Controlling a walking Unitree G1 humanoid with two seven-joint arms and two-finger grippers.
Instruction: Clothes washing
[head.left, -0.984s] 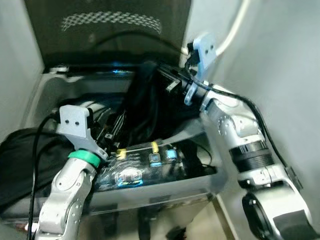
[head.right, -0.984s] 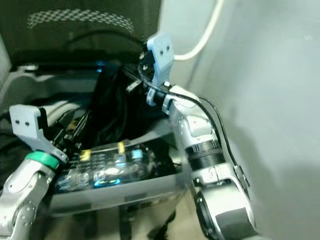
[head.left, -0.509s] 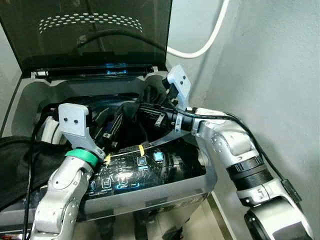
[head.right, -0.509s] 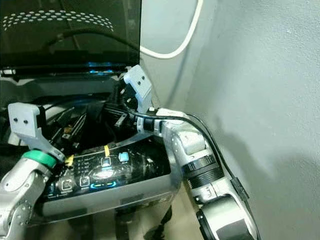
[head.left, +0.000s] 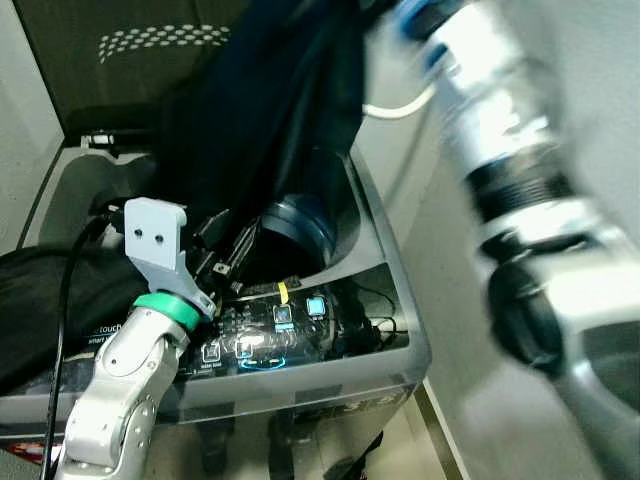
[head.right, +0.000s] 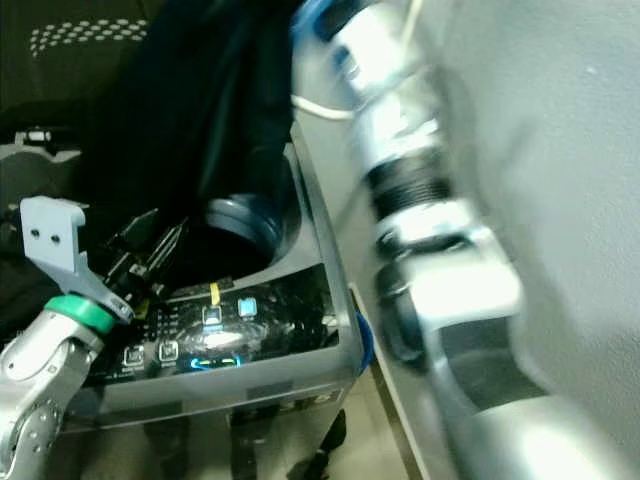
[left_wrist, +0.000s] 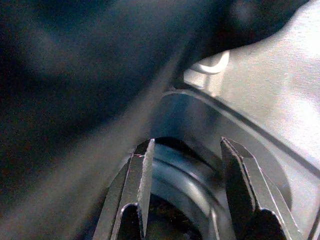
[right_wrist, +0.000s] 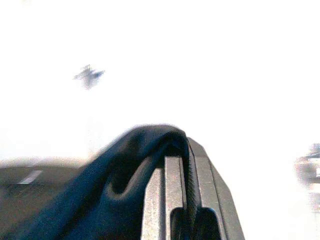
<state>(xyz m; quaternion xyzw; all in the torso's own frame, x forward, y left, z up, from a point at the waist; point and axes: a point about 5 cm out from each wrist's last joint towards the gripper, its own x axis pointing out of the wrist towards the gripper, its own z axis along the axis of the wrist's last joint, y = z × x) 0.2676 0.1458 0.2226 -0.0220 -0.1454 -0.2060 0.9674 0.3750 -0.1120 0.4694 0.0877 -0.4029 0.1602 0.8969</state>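
A dark blue garment (head.left: 260, 110) hangs high over the open top-loading washer (head.left: 385, 300), its lower end trailing toward the drum opening (head.left: 300, 228). My right arm (head.left: 490, 110) is raised and blurred. In the right wrist view my right gripper (right_wrist: 186, 155) is shut on a fold of the dark blue garment (right_wrist: 120, 195). My left gripper (head.left: 218, 248) hovers at the drum's front left edge. In its wrist view the left gripper (left_wrist: 187, 146) is open with nothing between its fingers, facing the drum rim (left_wrist: 200, 165) with dark cloth above.
The washer's dark lid (head.left: 110, 60) stands open at the back. A lit control panel (head.left: 270, 335) runs along the front edge. Black clothes (head.left: 40, 300) are piled on the washer's left side. A white hose (head.left: 400, 108) and a grey wall (head.left: 600, 60) are close on the right.
My right arm has swung up from the drum, lifting the dark garment high above the washer. The left gripper has stayed at the drum edge. The camera has shifted.
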